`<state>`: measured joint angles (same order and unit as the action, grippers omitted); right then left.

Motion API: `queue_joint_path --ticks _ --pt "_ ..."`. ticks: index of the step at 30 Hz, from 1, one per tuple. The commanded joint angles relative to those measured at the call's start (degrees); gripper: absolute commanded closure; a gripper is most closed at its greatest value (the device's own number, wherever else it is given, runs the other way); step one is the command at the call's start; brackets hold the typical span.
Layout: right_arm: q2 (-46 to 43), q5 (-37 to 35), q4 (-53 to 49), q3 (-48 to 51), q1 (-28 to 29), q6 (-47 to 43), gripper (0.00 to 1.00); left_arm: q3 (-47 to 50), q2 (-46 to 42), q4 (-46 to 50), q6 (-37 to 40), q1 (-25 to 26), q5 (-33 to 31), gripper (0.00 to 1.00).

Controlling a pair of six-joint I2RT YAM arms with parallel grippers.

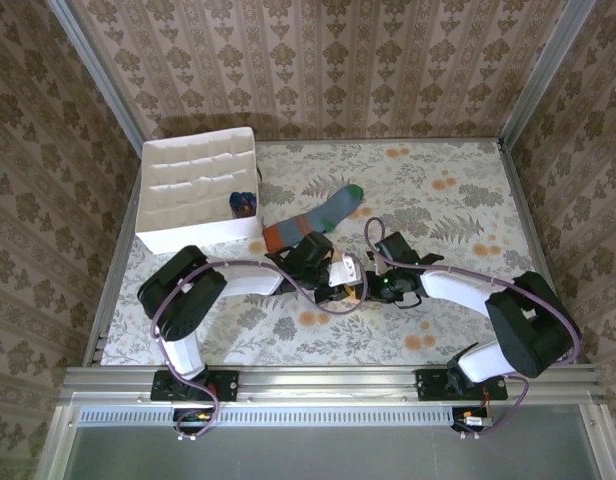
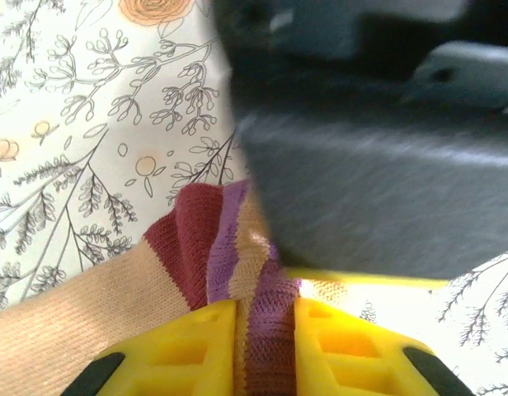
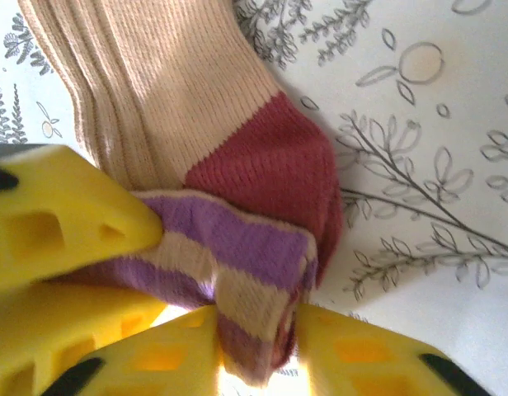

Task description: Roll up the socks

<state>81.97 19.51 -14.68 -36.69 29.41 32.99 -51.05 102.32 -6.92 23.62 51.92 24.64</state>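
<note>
Two grips on one peach sock [image 2: 89, 305], middle of worktop [image 1: 458, 200]. Via left wrist, left pincer [image 2: 266, 318] nearly closed, pinching a maroon-and-purple striped fold. Via right wrist, right pincer [image 3: 258, 334] slightly apart around the same bunched end, seemingly touching it on both sides, though hard to judge so close. Via top view, more: grey sock [image 1: 313, 220] flat beside the box [image 1: 188, 235], purple sock [image 1: 243, 203] bundled in a compartment, both beyond the joined arms.

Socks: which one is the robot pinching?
The striped peach sock, pinched by the left gripper and right gripper. The grey sock lies flat, not held.
</note>
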Motion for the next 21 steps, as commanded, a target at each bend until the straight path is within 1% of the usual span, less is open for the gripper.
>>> queue_joint_path --ticks 1,3,6,10,13,18,19,20,21 --pt "-5.1 -2.7 -4.2 2.9 -0.1 -0.6 0.59 1.0 4.3 2.8 -7.3 -3.2 5.5 0.93" --pt "-8.1 -3.7 -3.2 4.0 -0.1 -0.7 0.56 0.8 5.8 2.2 -9.3 -4.7 9.1 0.96" --pt "-11.5 -5.6 -1.4 5.1 -0.1 -0.7 0.54 1.2 7.4 -0.1 -11.5 -6.5 13.5 0.98" --pt "-12.2 -5.6 3.0 5.7 -0.1 -0.9 0.52 1.7 8.5 -2.4 -13.6 -8.0 16.7 0.99" --pt "-9.7 -4.5 6.4 5.1 -0.1 -1.7 0.51 1.2 9.3 -2.4 -14.5 -8.7 18.0 0.99" --pt "-2.6 -3.3 10.1 1.9 -0.1 -3.1 0.51 0.5 10.9 -1.8 -15.1 -9.1 19.8 0.99" --pt "0.0 -2.9 10.6 1.4 -0.1 -3.2 0.51 0.4 11.1 -1.7 -15.1 -9.2 20.2 0.99" --pt "1.6 -2.4 11.1 0.7 -0.1 -3.3 0.52 0.4 11.3 -1.9 -14.9 -9.2 20.5 1.0" --pt "3.2 -1.5 11.5 0.0 -0.1 -3.4 0.55 0.6 11.3 -2.3 -14.8 -9.2 20.6 1.0"
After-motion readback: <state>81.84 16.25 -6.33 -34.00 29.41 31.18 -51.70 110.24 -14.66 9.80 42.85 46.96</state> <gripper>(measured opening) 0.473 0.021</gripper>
